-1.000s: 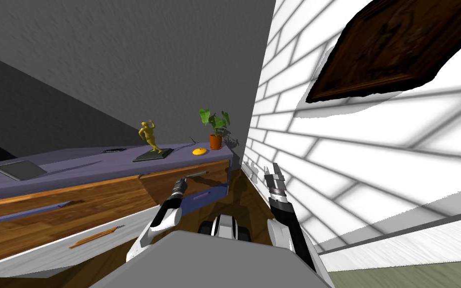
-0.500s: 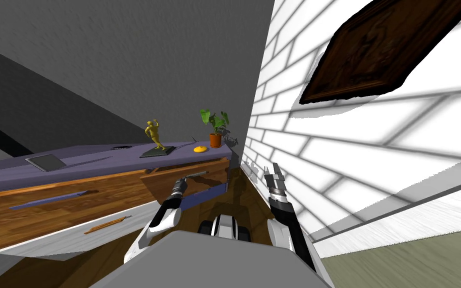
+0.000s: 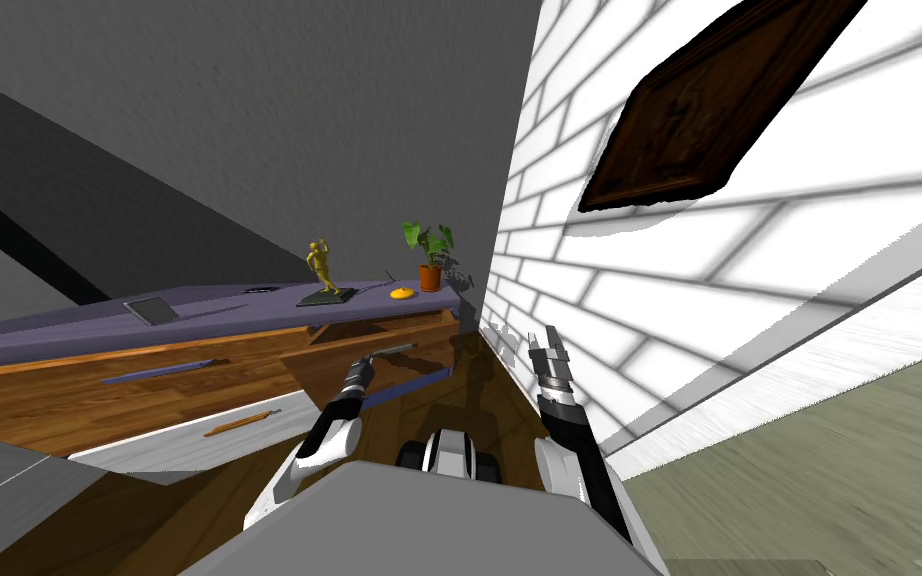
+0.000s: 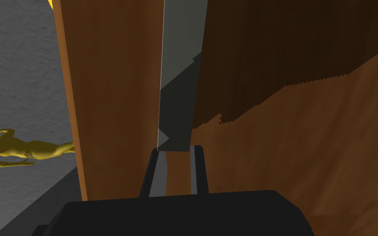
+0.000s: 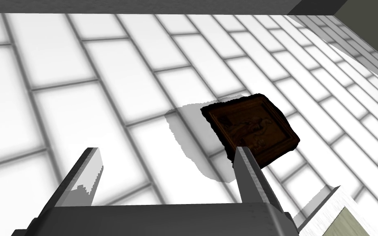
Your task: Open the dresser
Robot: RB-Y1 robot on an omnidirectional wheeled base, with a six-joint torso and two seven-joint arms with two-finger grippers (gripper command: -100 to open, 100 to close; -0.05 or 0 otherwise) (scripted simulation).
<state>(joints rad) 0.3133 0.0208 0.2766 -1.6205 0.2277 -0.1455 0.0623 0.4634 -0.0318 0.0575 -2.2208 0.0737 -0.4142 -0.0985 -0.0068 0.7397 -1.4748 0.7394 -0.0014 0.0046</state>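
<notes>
The left gripper [image 4: 175, 150] is clenched on the thin grey bar handle [image 4: 180, 82] of the brown wooden drawer front [image 3: 419, 345]. Both blade fingers press the bar's sides near its nearer end. This drawer sits at the top of the long dresser with a purple top and wood-grain fronts [image 3: 69, 400], directly ahead of the left gripper [image 3: 361, 372]. It appears already drawn partway out of the carcass.

Hazard 1: the grip lies close to the end of the handle [image 3: 392, 350], so the thin fingers could slide off under load. A pull not in line with the drawer's travel would cause this.

Hazard 2: an off-centre pull could skew the drawer and bind it in its runners.

Hazard 3: a jerk could shake the gold figurine on its dark base [image 3: 321, 270] and the green plant in an orange pot [image 3: 431, 255]. Both stand on the top beyond the fingertips. The figurine [image 4: 16, 148] also shows beside the drawer front in the left wrist view.

Orientation: the dresser's long axis runs sideways from the left gripper toward the robot's left, along the grey wall, and its front faces the robot. The handle's long axis lies flat along the drawer front and runs on beyond the fingertips. The drawer's travel is judged to be square to that, toward the robot.

The right gripper [image 3: 543, 340] is released, with its fingers [image 5: 92, 168] spread wide. It hangs well apart from the dresser, beside the white brick wall [image 3: 649, 300].
</notes>
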